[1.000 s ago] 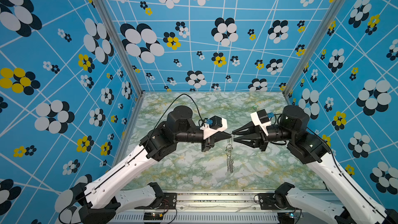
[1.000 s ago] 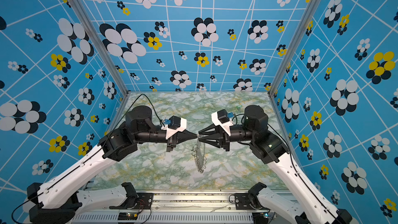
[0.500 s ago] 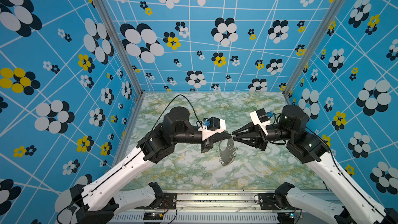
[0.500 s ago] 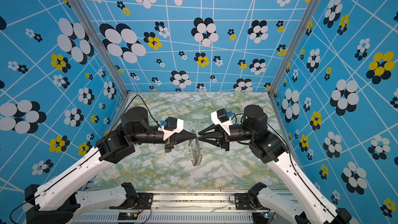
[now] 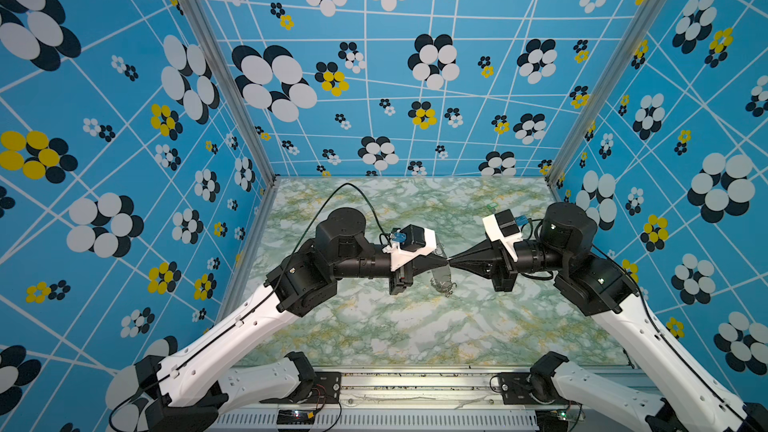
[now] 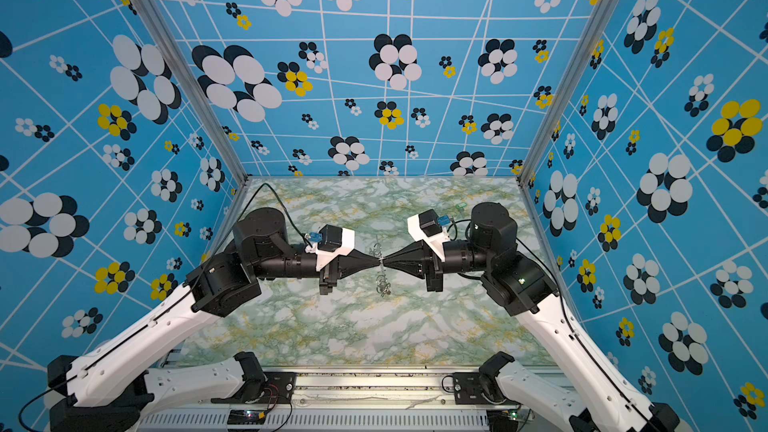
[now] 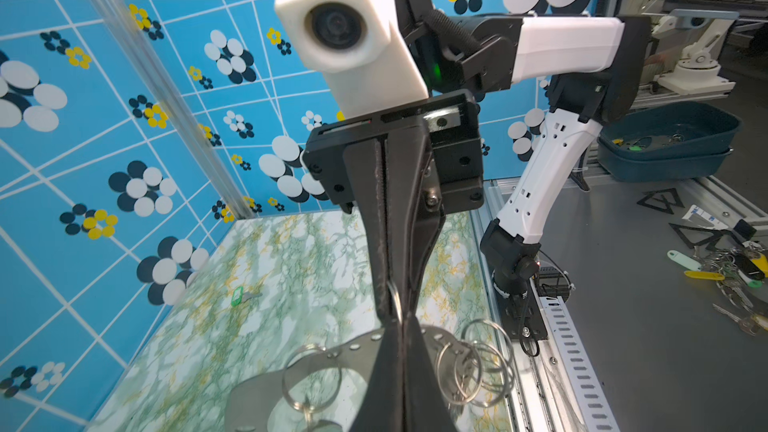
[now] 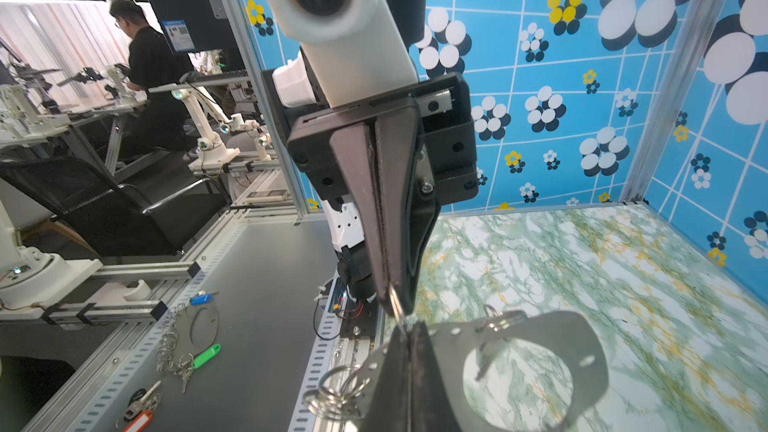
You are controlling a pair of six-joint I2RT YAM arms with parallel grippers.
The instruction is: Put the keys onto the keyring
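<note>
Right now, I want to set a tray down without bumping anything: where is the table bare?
Bare: the near half of the table, up to the front rail, and its far left corner. Crowded: the middle, where left claw and right claw meet, both shut on the keyring. The key lies far right.

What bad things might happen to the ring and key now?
The ring hangs in the air, pinched only at its rim by the left gripper and right gripper, tip to tip; it may slip and fall. The key lies far off on the table, and both grippers are busy, so nobody can fetch it.
</note>
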